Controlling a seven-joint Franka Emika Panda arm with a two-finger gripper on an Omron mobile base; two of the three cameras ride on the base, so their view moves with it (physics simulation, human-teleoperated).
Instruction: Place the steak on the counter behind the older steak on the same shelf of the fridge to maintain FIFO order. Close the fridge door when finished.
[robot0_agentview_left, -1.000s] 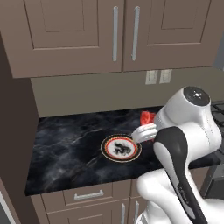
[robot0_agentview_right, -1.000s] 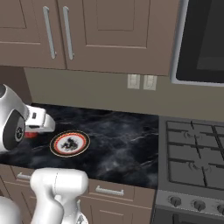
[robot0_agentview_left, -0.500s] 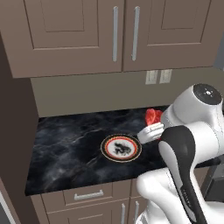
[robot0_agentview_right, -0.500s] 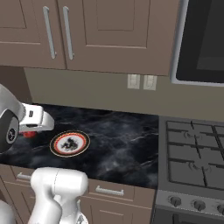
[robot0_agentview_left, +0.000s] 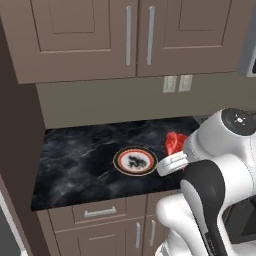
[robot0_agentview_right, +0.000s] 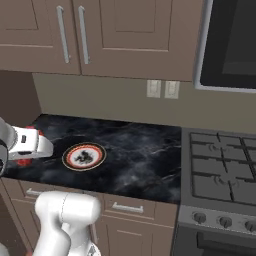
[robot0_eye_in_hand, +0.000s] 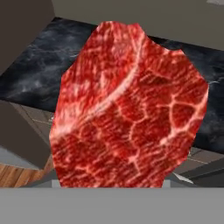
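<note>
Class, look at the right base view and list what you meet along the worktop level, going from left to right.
steak → plate → bare stretch of counter → stove burners

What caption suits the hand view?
Raw red steak close before the hand camera, held above the black marbled counter.

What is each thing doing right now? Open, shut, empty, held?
steak: held up off the counter, close in front of the hand camera
end effector: shut on the steak
plate: flat on the counter, nothing on it
counter: bears the plate
upper cabinet doors: shut
drawer: shut
</note>
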